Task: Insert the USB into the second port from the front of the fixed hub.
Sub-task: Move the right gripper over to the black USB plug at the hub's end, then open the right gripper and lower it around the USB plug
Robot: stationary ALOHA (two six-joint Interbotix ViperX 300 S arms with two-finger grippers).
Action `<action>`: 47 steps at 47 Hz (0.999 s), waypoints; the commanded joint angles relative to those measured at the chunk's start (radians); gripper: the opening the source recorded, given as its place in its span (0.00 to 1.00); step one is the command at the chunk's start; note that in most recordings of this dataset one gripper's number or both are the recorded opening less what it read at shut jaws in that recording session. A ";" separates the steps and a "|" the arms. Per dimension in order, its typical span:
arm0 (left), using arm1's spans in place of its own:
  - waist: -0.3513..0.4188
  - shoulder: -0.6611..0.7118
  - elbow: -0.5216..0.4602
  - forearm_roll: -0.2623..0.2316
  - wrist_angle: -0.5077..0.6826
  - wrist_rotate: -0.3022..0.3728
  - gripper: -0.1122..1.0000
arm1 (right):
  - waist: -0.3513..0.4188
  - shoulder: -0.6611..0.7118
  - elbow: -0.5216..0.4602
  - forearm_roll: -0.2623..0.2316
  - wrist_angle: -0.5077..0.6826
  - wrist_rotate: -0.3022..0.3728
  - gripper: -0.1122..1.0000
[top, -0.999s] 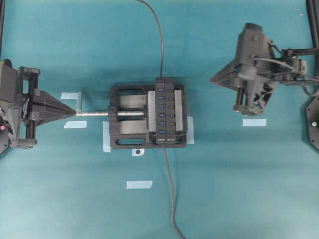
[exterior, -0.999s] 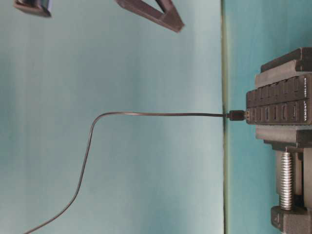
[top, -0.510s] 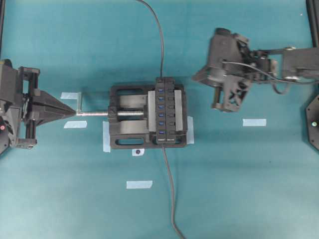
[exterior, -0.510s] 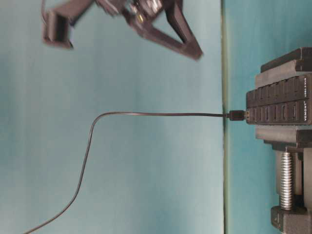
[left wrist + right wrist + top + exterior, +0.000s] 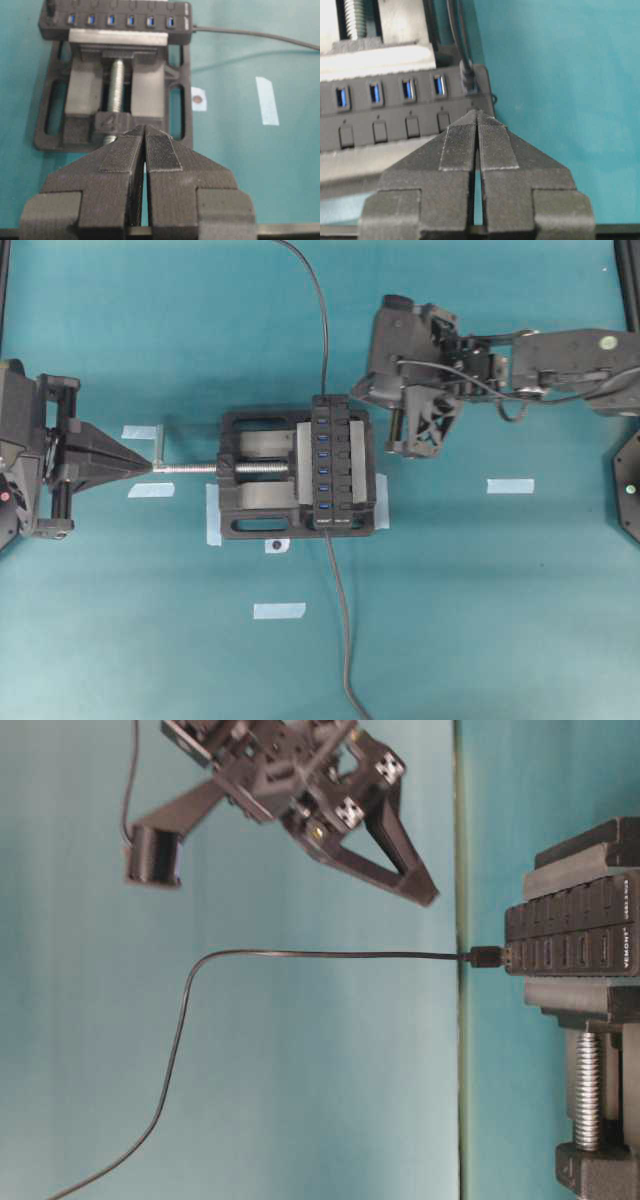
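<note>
The fixed hub (image 5: 342, 465) is a long black box with a row of blue slots, clamped in the vise; it also shows in the wrist views (image 5: 395, 120) (image 5: 115, 21). The USB (image 5: 468, 76) is a small black plug at the hub's far end, in line with the slot row (image 5: 487, 957). Its thin cable runs away toward the back. My right gripper (image 5: 356, 396) is shut and empty. It hovers by the hub's far right corner, its tips (image 5: 477, 114) over the button row, just short of the plug. My left gripper (image 5: 145, 468) is shut and empty, pointing at the vise screw (image 5: 145, 129).
The black vise (image 5: 260, 475) with its silver screw (image 5: 190, 468) holds the hub at mid-table. A second dark cable (image 5: 340, 620) leaves the hub's front end toward the near edge. Pale tape strips lie on the teal surface (image 5: 279, 610) (image 5: 510, 485).
The right arm has swung left from the right side of the table to the hub's far end, jaws staying shut. The left arm, both cables and the hub have not moved.
</note>
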 commanded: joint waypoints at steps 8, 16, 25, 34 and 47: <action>0.002 0.003 -0.020 0.003 -0.005 0.000 0.10 | -0.011 0.023 -0.052 -0.002 -0.009 -0.008 0.09; 0.002 0.003 -0.020 0.003 -0.003 0.000 0.10 | -0.011 0.037 -0.061 -0.002 -0.009 -0.008 0.09; 0.002 0.003 -0.017 0.003 -0.005 0.000 0.10 | -0.011 0.040 -0.061 -0.002 -0.012 -0.005 0.09; 0.002 0.002 -0.014 0.003 -0.003 0.000 0.10 | -0.011 0.040 -0.061 -0.002 -0.012 0.002 0.09; 0.002 0.002 -0.012 0.002 -0.005 0.000 0.10 | -0.011 0.041 -0.061 0.015 -0.012 0.005 0.12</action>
